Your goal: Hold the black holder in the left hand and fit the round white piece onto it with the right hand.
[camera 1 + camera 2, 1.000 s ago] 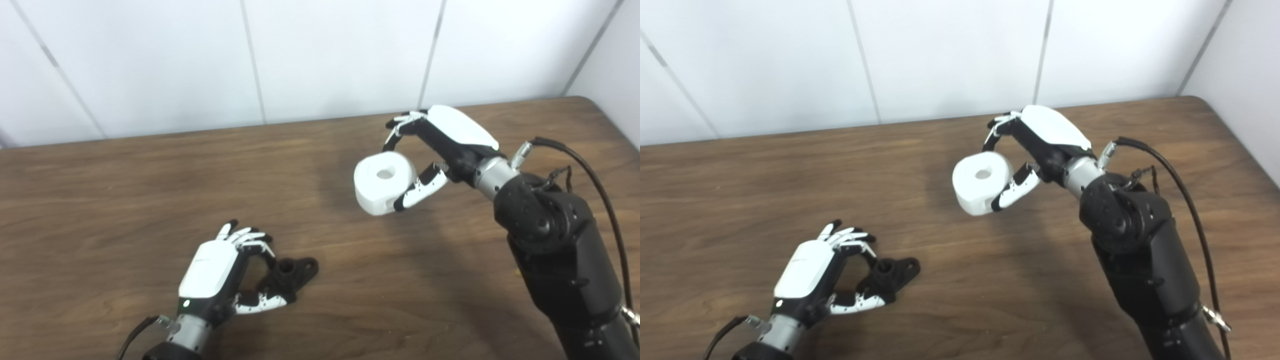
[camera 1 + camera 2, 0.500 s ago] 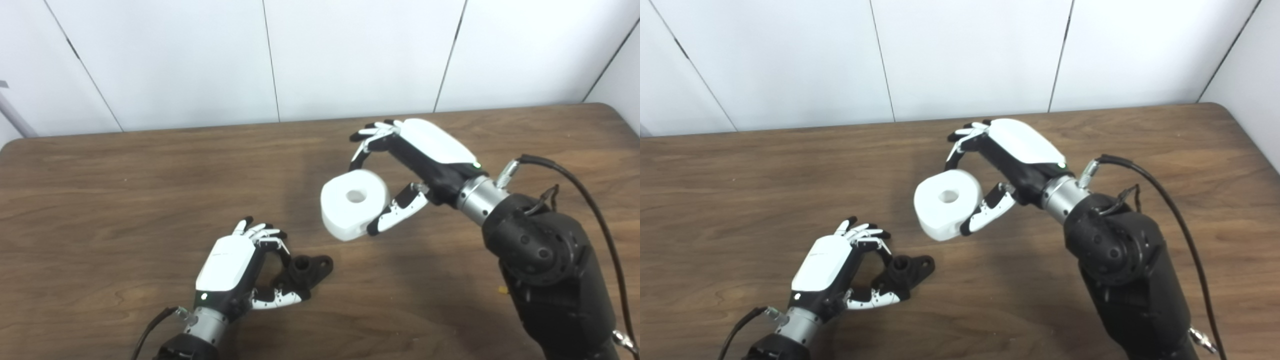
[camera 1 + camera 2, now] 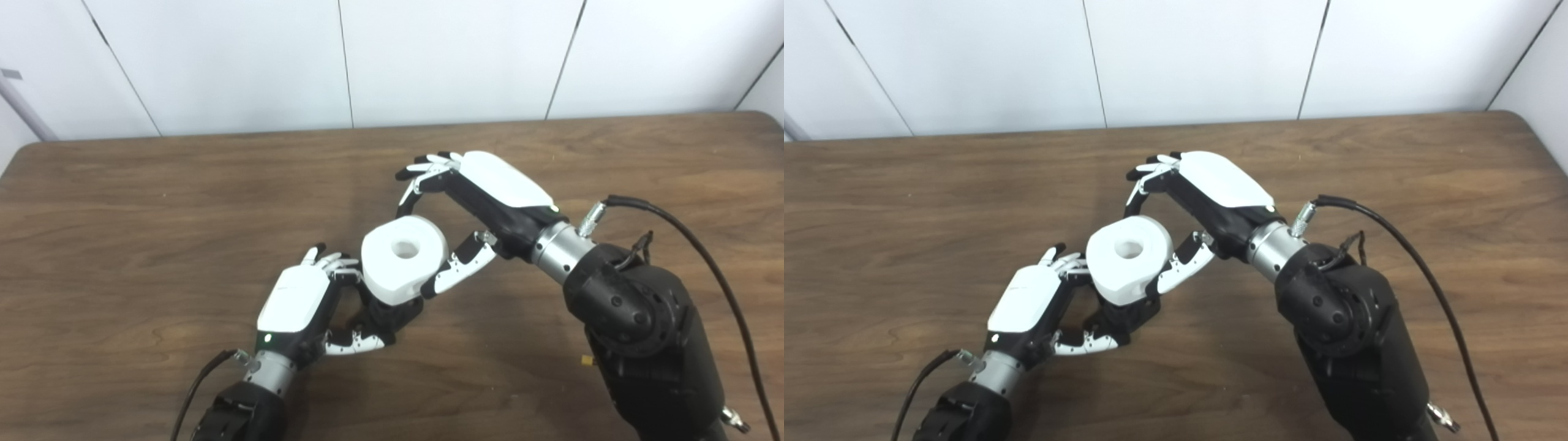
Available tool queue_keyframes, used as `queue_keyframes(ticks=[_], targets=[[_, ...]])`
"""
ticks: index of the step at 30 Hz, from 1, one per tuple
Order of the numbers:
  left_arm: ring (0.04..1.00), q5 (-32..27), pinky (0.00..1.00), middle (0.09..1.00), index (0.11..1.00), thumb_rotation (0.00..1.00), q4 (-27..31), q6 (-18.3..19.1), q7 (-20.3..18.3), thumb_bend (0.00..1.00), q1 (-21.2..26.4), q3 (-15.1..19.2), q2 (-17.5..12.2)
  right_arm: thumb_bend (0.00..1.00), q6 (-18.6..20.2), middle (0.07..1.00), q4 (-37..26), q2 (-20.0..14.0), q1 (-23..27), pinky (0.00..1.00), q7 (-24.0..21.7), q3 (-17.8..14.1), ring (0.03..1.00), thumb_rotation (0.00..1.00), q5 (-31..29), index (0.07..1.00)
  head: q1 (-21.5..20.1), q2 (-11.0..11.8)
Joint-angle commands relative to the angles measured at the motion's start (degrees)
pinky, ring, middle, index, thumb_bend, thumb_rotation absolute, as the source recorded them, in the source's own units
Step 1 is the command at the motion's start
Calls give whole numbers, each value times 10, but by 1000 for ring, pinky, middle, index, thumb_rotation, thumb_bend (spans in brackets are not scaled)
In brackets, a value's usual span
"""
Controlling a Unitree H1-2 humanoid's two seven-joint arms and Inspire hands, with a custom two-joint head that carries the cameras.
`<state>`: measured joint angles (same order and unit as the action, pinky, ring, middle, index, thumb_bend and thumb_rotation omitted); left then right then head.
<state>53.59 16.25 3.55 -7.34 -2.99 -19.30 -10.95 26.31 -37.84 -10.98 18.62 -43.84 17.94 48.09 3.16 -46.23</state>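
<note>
Low over the brown wooden table (image 3: 153, 202), the left hand (image 3: 300, 303) grips the black plastic holder (image 3: 392, 315) between fingers and thumb, while the right hand (image 3: 484, 196) clasps the round white piece with a centre hole (image 3: 401, 257) directly on top of the holder, hiding most of it.

So the left hand (image 3: 294, 306) sits near the front of the table (image 3: 122, 233), a bit left of centre, with the holder (image 3: 392, 317) just to its right, between its fingers and thumb. The round piece (image 3: 401, 257) is right on top of the holder, and the right hand (image 3: 484, 202) comes in from the right, further back, wrapped round that piece.
</note>
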Motion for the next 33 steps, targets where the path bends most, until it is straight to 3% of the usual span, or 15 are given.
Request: queue_keyframes(ticks=[1, 10, 33], targets=[[870, 10, 1000, 788, 486, 52, 1, -4, 6, 522, 6, -6, 3, 525, -14, 857, -15, 11, 13, 1000, 15, 5, 945, 143, 3, 481, 1, -1], [874, 11, 1000, 789, 486, 52, -1, -2, 6, 522, 8, -5, 5, 524, -9, 865, -13, 15, 8, 1000, 5, 23, 955, 143, 27, 482, 2, -3], [874, 9, 1000, 790, 486, 53, 2, -4, 4, 523, 10, -3, 1, 525, -30, 861, 10, 2, -6, 1000, 24, 13, 962, 141, 22, 482, -8, -4]])
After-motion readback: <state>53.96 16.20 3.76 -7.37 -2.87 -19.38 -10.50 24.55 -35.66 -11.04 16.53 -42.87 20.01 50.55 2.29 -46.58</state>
